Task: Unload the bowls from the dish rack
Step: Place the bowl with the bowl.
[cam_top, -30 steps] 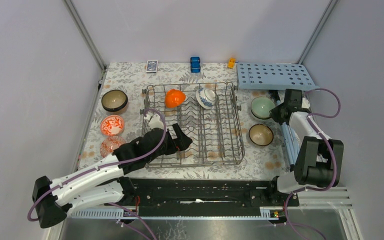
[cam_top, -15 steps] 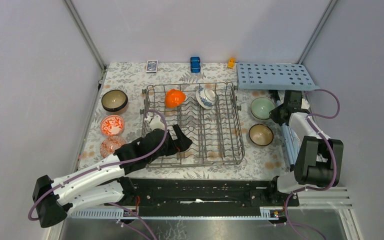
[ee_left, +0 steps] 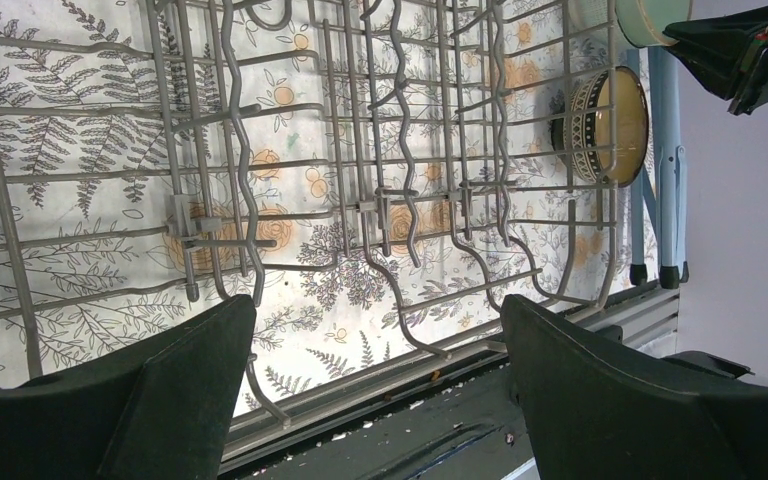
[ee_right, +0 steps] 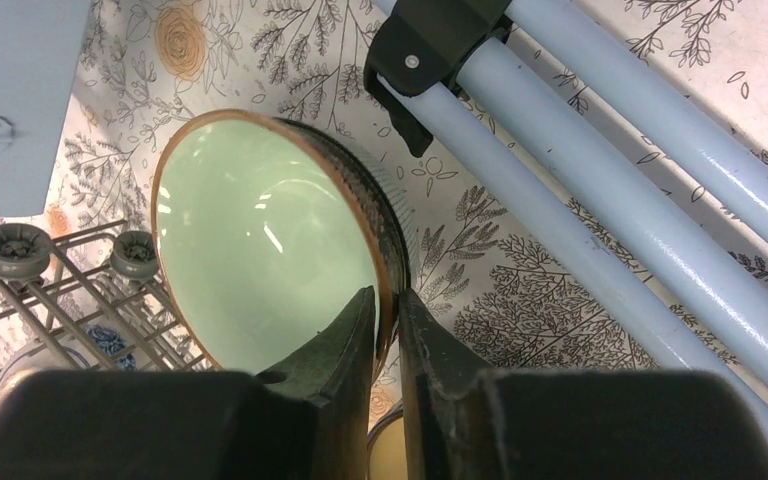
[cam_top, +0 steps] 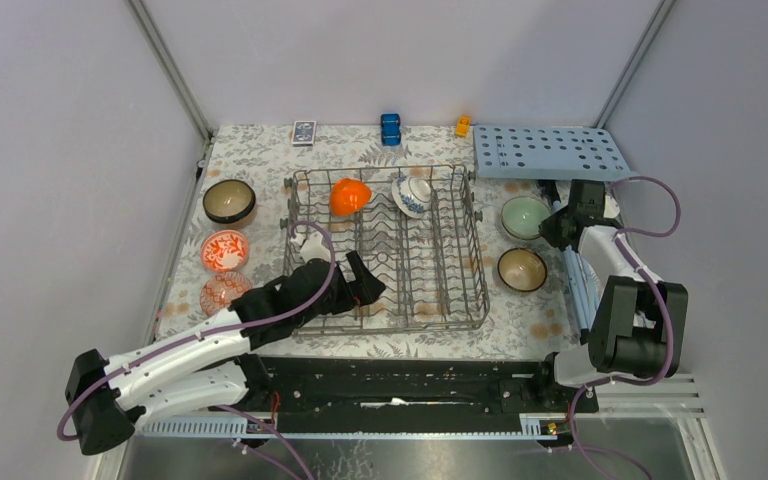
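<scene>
The dish rack (cam_top: 430, 290) stands mid-table. An orange bowl (cam_top: 349, 196) and a blue-and-white bowl (cam_top: 411, 194) lean in its far row. My left gripper (cam_top: 360, 278) hangs open over the rack's near-left tines (ee_left: 360, 200), with nothing between its fingers (ee_left: 378, 340). To the right of the rack a pale green bowl (cam_top: 524, 214) rests on the cloth. My right gripper (ee_right: 388, 300) is shut on the rim of this pale green bowl (ee_right: 260, 240), one finger inside and one outside. A brown bowl (cam_top: 521, 268) sits just nearer.
A dark bowl (cam_top: 228, 201) and two red-and-white bowls (cam_top: 224, 250) (cam_top: 222, 293) line the left side. A light-blue board with holes (cam_top: 548, 151) on blue legs (ee_right: 580, 180) stands at the back right. A card box (cam_top: 303, 132) and small toys (cam_top: 391, 128) lie along the far edge.
Hardly anything has shifted. Both arms stay where they were, and the pale green bowl remains beside the rack with the right fingers astride its rim.
</scene>
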Controlling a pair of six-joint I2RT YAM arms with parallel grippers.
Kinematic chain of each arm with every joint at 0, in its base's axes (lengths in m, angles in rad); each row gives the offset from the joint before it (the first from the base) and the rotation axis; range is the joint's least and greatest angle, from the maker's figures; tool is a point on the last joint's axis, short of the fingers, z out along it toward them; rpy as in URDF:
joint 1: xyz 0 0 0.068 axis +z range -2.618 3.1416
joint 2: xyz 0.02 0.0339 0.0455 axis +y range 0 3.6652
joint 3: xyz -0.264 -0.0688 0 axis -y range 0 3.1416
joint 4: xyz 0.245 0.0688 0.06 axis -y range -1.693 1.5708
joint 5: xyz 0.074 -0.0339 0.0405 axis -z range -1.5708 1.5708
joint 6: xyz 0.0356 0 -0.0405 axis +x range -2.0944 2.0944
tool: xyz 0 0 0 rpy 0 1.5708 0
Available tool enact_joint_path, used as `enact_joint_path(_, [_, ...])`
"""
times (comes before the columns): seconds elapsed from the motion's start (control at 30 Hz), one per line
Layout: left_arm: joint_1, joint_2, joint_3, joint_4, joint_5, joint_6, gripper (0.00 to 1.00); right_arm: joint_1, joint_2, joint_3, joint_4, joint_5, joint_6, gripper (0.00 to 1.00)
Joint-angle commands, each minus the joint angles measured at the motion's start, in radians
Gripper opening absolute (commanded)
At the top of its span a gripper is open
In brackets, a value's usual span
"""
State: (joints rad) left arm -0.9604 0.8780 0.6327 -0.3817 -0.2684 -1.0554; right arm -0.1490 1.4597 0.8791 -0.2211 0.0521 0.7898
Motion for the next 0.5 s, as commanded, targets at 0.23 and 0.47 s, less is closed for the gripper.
enact_joint_path(0.23, [0.005, -0.013, -0.006, 0.048, 0.007, -0.006, 0.97, -0.001, -0.068, 0.040, -0.051, 0.003, -0.043, 0.37])
enact_joint_path(0.47, [0.005, -0.016, -0.007, 0.047, 0.012, -0.008, 0.97, -0.001, -0.093, 0.049, -0.076, 0.005, -0.057, 0.37])
